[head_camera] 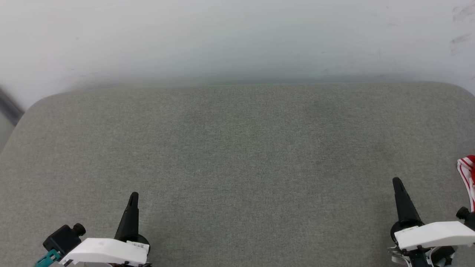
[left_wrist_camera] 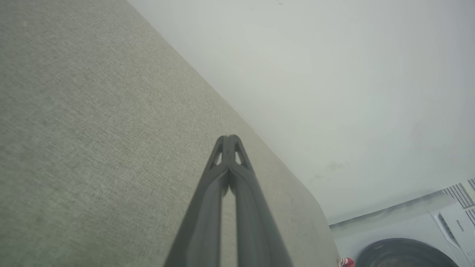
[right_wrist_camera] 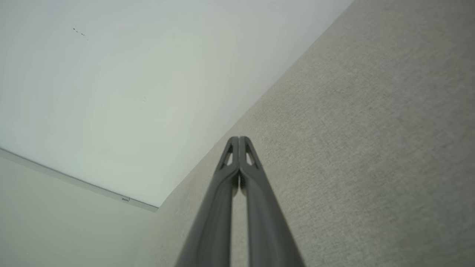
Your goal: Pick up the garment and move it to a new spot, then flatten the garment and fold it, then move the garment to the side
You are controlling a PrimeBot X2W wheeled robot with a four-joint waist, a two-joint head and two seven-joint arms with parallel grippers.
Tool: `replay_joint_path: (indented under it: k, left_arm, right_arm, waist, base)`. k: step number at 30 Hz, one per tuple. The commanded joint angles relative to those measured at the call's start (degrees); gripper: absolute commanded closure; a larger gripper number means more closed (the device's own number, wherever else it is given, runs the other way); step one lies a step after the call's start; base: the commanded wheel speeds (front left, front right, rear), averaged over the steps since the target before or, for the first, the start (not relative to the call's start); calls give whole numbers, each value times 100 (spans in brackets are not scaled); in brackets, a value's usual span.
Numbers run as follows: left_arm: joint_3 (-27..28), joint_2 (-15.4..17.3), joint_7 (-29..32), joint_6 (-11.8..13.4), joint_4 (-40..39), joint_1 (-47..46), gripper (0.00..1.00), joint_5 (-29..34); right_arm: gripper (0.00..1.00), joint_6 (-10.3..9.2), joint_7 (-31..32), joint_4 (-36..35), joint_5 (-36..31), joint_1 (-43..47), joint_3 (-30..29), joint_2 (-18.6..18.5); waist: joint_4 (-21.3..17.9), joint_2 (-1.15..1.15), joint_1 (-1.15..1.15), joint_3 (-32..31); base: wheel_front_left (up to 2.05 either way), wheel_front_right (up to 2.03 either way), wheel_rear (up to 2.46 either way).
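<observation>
Where the left wrist view looks past the corner of the surface, we read "Hisense" on a white washing machine (left_wrist_camera: 454, 222), beside its dark round door (left_wrist_camera: 404, 254). Our left end effector (head_camera: 133, 195) and right end effector (head_camera: 397, 181) sit low at the near side of the surface (head_camera: 237, 148). Both point away from us, each with its fingers pressed together tip to tip and nothing pinched. A red-and-white striped edge of the garment (head_camera: 468, 174) lies at the far right, near the right wrist and apart from its fingertips. The surface is grey-green woven fabric with rounded far corners, set against a pale, lightly scuffed wall (head_camera: 237, 37).
</observation>
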Motion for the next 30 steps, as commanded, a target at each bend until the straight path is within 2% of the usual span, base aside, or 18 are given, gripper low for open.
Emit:
replay_joint_path:
  k: [1, 30]
  left_arm:
    - [29, 37, 50, -12, -26, -155, 100, -185]
    - [163, 43, 509, -19, 222, -413, 100, -1925]
  right_arm:
    - [100, -1, 40, -38, 179, -157, -28, 16]
    - [100, -1, 480, 68, 1852, -284, -188, 85]
  waist:
    - [-2, 0, 0, -2]
    - [-43, 0, 0, -38]
  base:
    - [0, 0, 0]
    - [0, 0, 0]
